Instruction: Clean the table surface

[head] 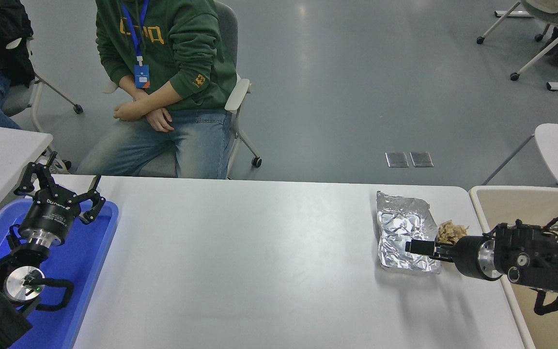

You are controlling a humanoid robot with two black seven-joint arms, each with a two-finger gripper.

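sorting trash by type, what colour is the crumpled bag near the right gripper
Shiny silver, like foil, seen in the head view.

person (162, 87) cut off at top, right gripper (417, 247) closure unclear

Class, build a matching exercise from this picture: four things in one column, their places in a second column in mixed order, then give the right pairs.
Things
1. foil sheet
2. blue tray
3. brown crumpled scrap
4. beige bin

Places
A. just off the table's right edge
B. at the table's left end, under the left gripper
C. on the table surface near its right end, under the right gripper
D. beside the foil's right edge

Pairs: 1-C, 2-B, 3-D, 4-A
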